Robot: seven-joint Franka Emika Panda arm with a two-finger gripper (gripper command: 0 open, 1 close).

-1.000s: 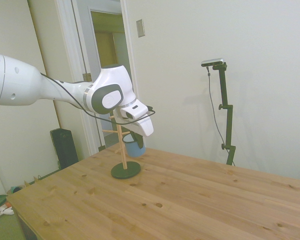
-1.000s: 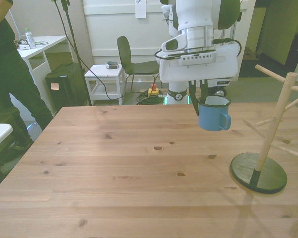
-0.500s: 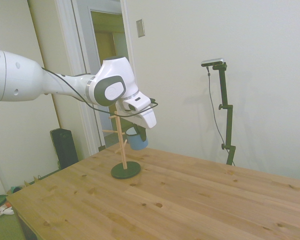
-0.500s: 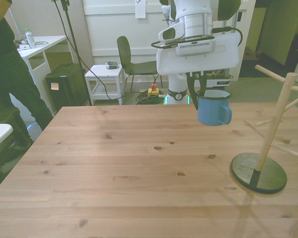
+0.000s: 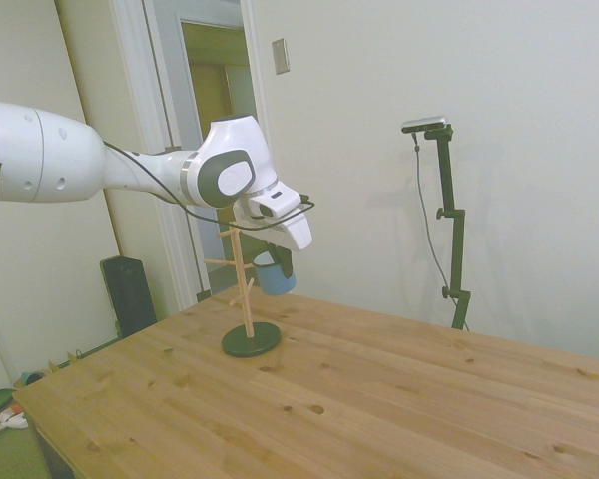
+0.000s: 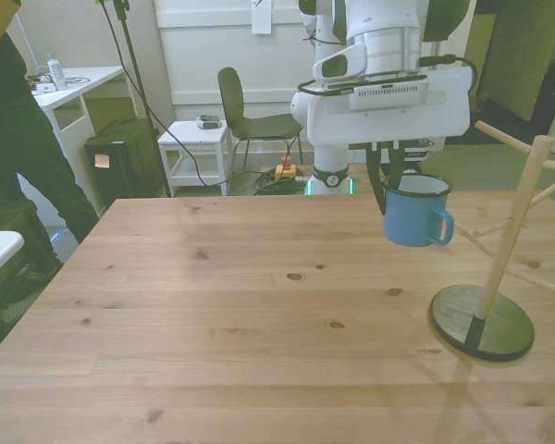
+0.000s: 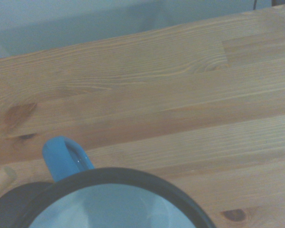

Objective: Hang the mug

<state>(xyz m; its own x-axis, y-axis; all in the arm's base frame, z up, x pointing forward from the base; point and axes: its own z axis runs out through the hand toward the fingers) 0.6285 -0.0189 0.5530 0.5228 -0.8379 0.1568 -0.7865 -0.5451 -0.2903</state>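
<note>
**What our arm looks like**

We see our arm (image 5: pixel 70 170) as smooth, rounded white shells, with a grey oval panel on the wrist joint (image 5: pixel 226 176). A thin black cable (image 5: pixel 170 205) loops along it and around the flat white block of the hand (image 6: pixel 388 97). That block carries a ribbed vent strip across its face. Below it, our gripper (image 6: pixel 393 180) has slim dark fingers. The base shows small green lights.

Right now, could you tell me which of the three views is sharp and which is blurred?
Wrist view: the mug fills the near edge, soft and out of focus. Front view: the mug and the wooden rack are fairly sharp. Side view: evenly lit, but the mug is small, half hidden behind the gripper.
</note>
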